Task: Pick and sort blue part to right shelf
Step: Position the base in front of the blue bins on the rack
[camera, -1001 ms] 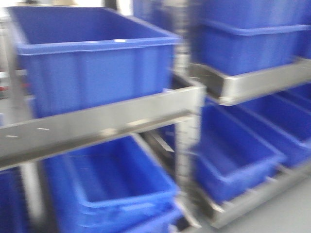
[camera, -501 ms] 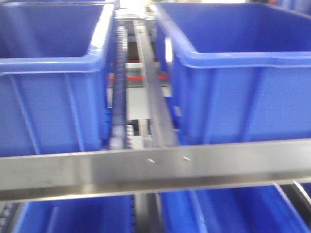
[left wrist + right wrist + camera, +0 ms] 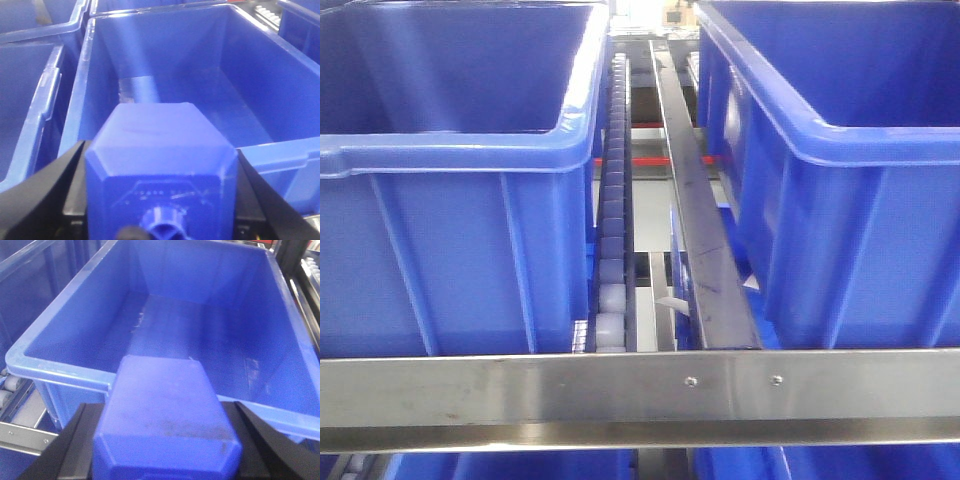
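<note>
In the left wrist view a blue part [image 3: 160, 145], a blocky moulded piece, fills the space between my black fingers [image 3: 45, 190]. My left gripper [image 3: 160, 200] is shut on it, just in front of an empty blue bin [image 3: 280, 155]. The right wrist view shows a second blue part [image 3: 165, 400] clamped by my right gripper [image 3: 165, 440], with dark fingers [image 3: 70, 440] on both sides, at the near rim of another empty blue bin [image 3: 60, 372]. Neither gripper appears in the front view. I cannot tell from these frames which shelf is the right shelf.
The front view faces a steel shelf rail [image 3: 640, 395] with two blue bins behind it, left [image 3: 460, 160] and right [image 3: 860, 150]. A roller track [image 3: 612, 250] and a steel divider [image 3: 695, 220] run between them. More blue bins [image 3: 25, 100] stand below the rail.
The front view has swung from an angled look at two shelf racks to a square, close look at two bins behind the rail. Motion blur has gone.
</note>
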